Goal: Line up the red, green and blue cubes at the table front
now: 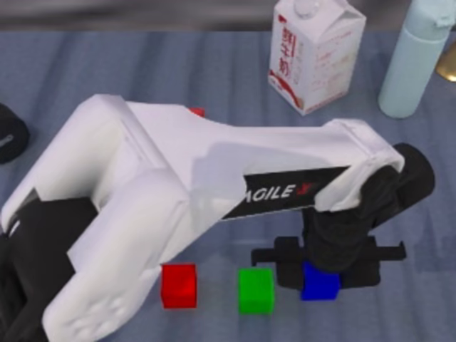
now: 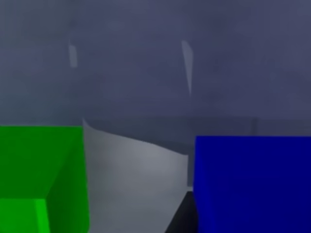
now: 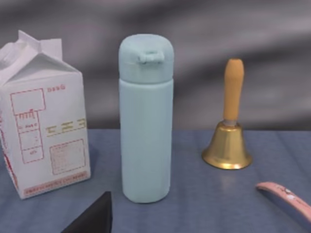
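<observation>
Red cube [image 1: 178,285], green cube [image 1: 256,290], blue cube [image 1: 320,282] in a row at table [image 1: 107,64] front, apart. Left gripper [image 1: 318,274] over blue cube, clasped around it. Right gripper out of sight; carton [image 3: 41,116], bottle [image 3: 146,121], bell [image 3: 228,126] ahead.

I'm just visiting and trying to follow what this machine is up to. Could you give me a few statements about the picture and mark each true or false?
1. The red cube, green cube and blue cube sit in a row near the table's front edge. True.
2. The left gripper is over the red cube. False: it is at the blue cube.
3. The green cube lies between the other two. True.
4. The milk carton lies on its side. False: it stands upright at the back.
5. The pale blue bottle stands left of the carton. False: it stands to its right.
</observation>
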Controlling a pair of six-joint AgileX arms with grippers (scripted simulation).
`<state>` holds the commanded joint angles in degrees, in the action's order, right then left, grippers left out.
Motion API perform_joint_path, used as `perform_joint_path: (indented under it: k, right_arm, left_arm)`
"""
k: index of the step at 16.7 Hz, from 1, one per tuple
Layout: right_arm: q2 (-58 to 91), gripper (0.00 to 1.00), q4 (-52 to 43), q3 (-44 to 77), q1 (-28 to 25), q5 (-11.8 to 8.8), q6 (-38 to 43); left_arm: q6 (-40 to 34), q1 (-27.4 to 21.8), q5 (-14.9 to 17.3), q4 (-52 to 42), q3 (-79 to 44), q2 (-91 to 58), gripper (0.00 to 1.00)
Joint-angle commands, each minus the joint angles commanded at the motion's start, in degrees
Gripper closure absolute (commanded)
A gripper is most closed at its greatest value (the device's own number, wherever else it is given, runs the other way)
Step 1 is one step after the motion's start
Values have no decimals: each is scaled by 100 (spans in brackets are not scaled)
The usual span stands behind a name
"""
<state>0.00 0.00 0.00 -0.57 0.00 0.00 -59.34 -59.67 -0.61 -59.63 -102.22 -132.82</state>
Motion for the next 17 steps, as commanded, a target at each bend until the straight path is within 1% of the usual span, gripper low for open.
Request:
perform_joint_path:
  k: [8,9,17]
  right_arm:
    - [0,0,0,0,0,0,0]
    - [0,0,0,0,0,0,0]
    - [0,0,0,0,0,0,0]
  left_arm:
    - [0,0,0,0,0,0,2]
    - [0,0,0,0,0,0,0]
    - [0,-8,0,-1,-1,3,0]
